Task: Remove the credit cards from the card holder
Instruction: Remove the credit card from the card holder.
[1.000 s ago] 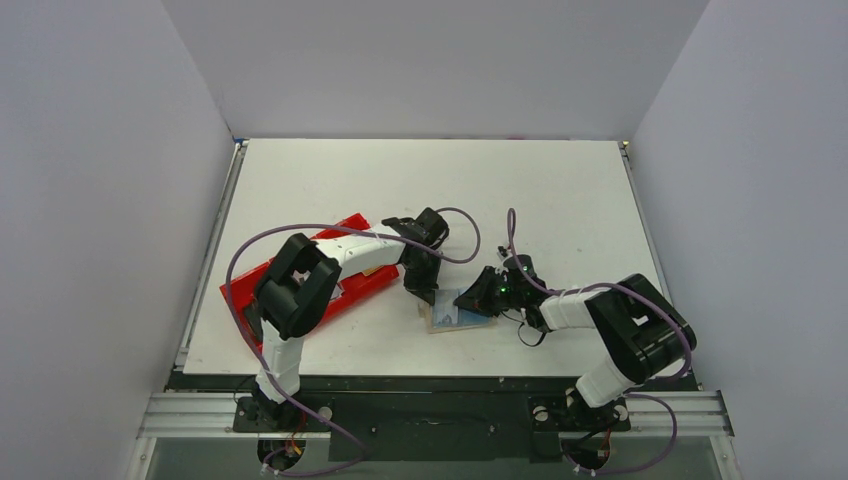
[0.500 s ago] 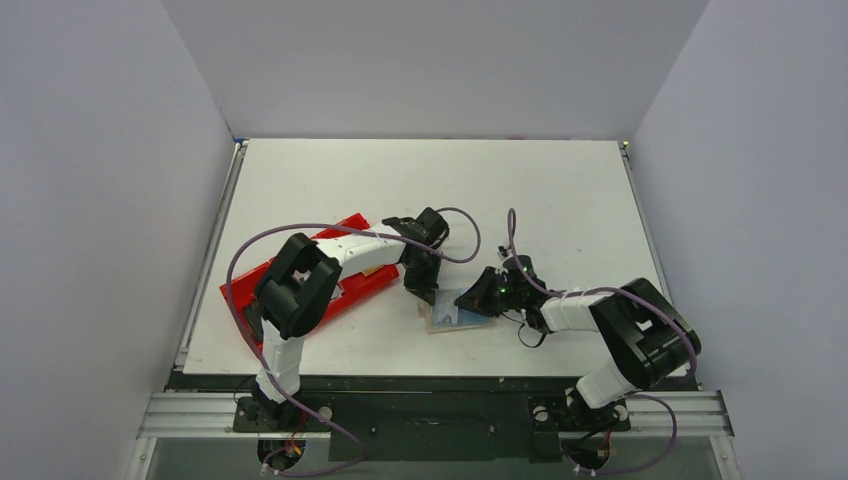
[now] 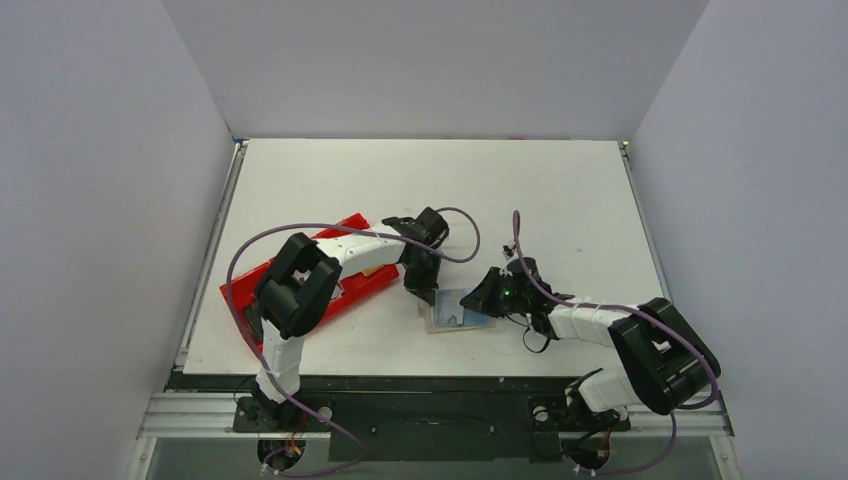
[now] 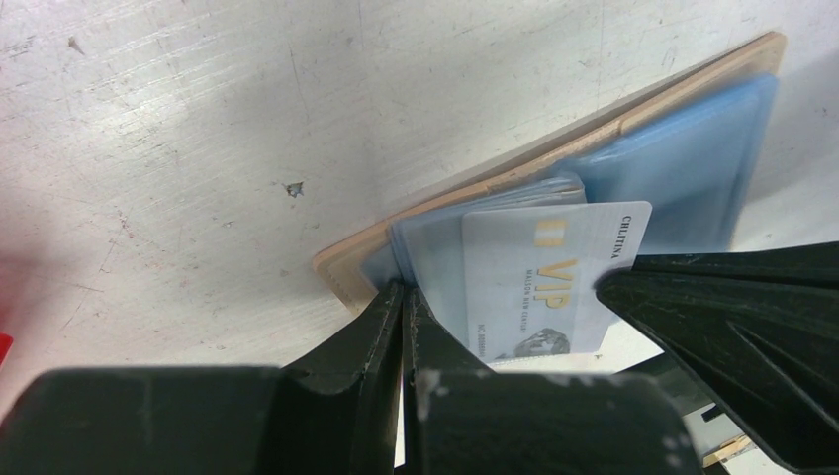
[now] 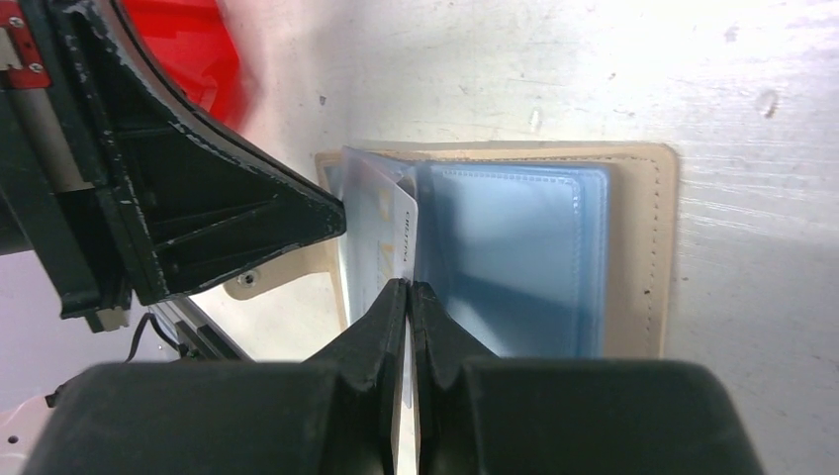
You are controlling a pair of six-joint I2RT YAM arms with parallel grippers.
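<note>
Left gripper (image 4: 401, 294) clenched on the sleeve edge of the flat tan folding card holder (image 5: 658, 247), open on the white table (image 3: 560, 190), right gripper (image 5: 409, 288) pinching the pale white-grey printed card (image 4: 534, 287) — partly out — so draw it straight along the sleeve, low and slowly.

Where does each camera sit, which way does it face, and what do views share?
Top external: above and behind the bases, looking down on the table; both arms whole, left gripper and right gripper at the card holder.
Left wrist: on that arm, looking along its closed jaws at the holder's edge; the right gripper shows.
Right wrist: along its closed jaws, pinching the white card.
Both wrist views share the open holder and card.
</note>
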